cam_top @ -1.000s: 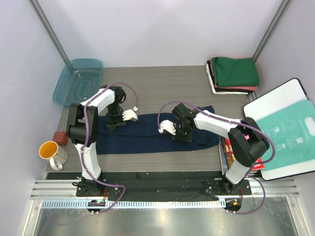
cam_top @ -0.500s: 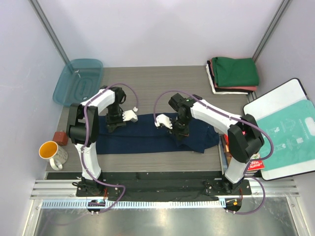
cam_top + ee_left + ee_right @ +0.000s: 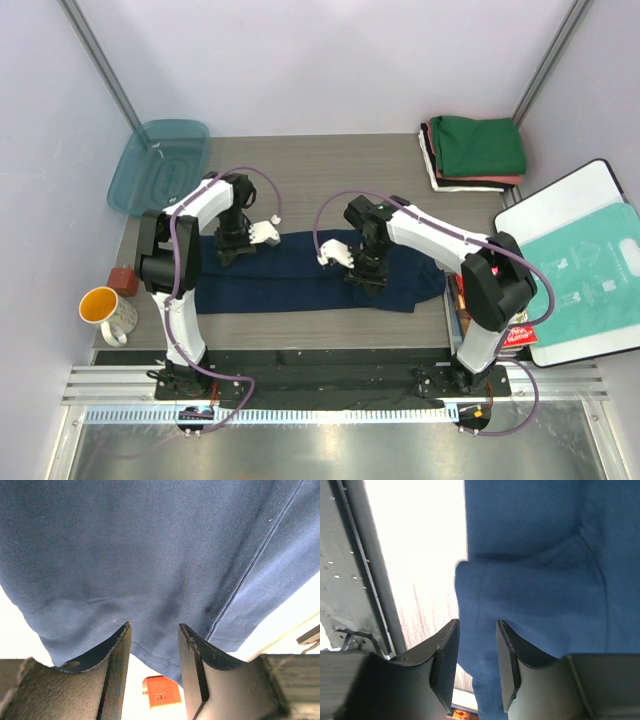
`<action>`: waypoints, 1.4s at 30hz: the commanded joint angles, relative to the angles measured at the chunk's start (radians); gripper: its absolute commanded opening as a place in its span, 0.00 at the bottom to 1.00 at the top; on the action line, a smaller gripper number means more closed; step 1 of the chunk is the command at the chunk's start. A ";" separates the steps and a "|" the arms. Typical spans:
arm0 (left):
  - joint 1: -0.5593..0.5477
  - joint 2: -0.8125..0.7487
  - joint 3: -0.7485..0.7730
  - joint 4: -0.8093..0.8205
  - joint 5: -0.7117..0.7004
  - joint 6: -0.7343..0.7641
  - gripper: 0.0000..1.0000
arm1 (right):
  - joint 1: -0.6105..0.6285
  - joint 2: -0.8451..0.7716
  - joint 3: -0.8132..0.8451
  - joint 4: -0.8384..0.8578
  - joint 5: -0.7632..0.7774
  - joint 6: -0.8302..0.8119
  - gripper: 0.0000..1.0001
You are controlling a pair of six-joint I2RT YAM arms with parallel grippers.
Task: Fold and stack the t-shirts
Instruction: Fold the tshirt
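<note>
while three folded shirts lie in a stack (image 3: pixel 478 150) well beyond the right gripper (image 3: pixel 362 272) and off to its right, green on top of salmon-red and white, the navy shirt (image 3: pixel 290 282) is only part done. it lies flat as a long band right under both grippers, reaching from the left gripper (image 3: pixel 233 248) to past the right one. i judge the lengthwise folds made, with the crosswise folds and the move to the stack left to do. the left gripper stands part open, low over the cloth near the band's left end, its fingers apart with nothing pinched between them and the hem just past its tips. the right gripper is likewise part open, jaws apart over a rumpled fold near the band's right end, holding nothing that i can see. the table (image 3: pixel 330 175) is grey wood-grain. a teal tray (image 3: pixel 160 165) rests beyond and left of the left gripper, with a mug (image 3: pixel 105 310) and a red block (image 3: pixel 124 280) nearer and left of it. a teal-printed bag (image 3: pixel 585 270) on a white board (image 3: pixel 590 185) lies right of the right gripper. pale walls (image 3: pixel 320 60) close in the back and sides.
</note>
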 commanded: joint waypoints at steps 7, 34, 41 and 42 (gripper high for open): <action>0.004 -0.011 0.050 -0.022 -0.002 0.009 0.43 | -0.076 -0.271 -0.270 0.218 0.149 0.035 0.41; 0.002 0.028 0.121 -0.052 -0.034 -0.002 0.43 | -0.076 -0.368 -0.277 0.373 0.079 0.132 0.43; 0.002 0.037 0.115 -0.032 -0.054 0.001 0.43 | 0.076 -0.294 -0.279 0.480 0.108 0.179 0.45; 0.002 0.035 0.113 -0.028 -0.055 0.001 0.43 | 0.087 -0.282 -0.280 0.509 0.117 0.202 0.45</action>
